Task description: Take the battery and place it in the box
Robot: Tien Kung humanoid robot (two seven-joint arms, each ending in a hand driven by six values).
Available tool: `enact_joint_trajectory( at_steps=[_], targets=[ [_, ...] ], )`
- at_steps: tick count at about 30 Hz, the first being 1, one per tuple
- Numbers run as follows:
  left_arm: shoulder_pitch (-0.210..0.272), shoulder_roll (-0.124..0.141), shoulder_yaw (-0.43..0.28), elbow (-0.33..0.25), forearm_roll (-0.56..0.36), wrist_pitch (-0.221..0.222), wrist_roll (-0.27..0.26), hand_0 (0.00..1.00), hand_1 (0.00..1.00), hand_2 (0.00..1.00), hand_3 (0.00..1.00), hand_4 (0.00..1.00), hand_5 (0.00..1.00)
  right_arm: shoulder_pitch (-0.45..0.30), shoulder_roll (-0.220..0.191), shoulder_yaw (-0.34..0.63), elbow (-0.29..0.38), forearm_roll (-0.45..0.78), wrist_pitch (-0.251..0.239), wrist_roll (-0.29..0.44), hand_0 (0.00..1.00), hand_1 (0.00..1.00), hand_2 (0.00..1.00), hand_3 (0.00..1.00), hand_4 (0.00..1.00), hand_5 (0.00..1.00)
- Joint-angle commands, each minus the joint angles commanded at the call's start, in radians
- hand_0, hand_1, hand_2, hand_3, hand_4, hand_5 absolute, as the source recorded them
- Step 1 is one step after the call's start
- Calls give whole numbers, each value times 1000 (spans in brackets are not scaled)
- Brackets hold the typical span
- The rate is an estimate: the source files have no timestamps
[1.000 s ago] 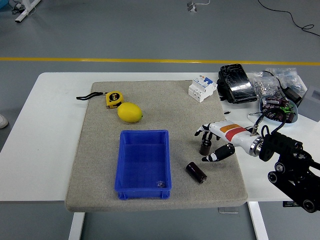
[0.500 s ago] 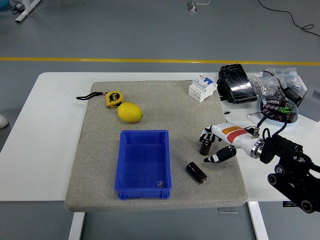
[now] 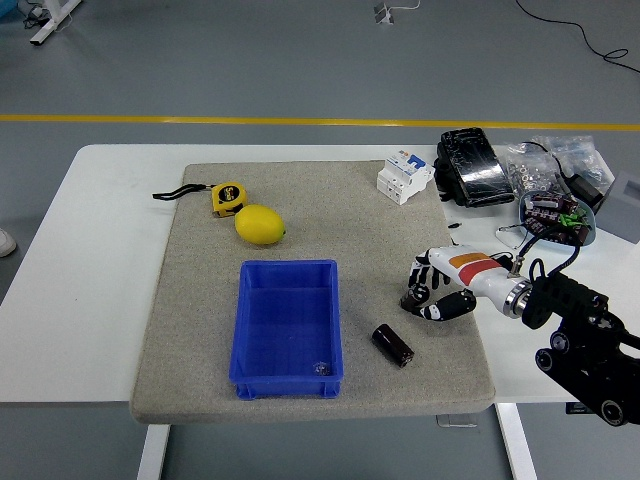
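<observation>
A: What's changed near the blue box [image 3: 287, 325]?
B: The right hand [image 3: 440, 287], right of the box, has curled its fingers around the upright battery [image 3: 411, 297]; the grasp looks made.
A: And the other battery [image 3: 393, 345]?
B: Lying nearer, between box and hand, long axis running diagonally toward the box's far corner.

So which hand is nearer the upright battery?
Right. The right hand is curled around the upright battery on the mat; the left hand is out of view.
</observation>
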Motion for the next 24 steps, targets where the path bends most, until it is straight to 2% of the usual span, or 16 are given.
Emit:
enact_joint_trajectory(
  at_steps=[24],
  targets=[
    [14, 2, -15, -1, 25, -3, 9, 580, 553, 595, 572, 632, 575, -5, 7, -8, 1, 14, -10, 1, 312, 372, 442, 466, 821, 237]
  ],
)
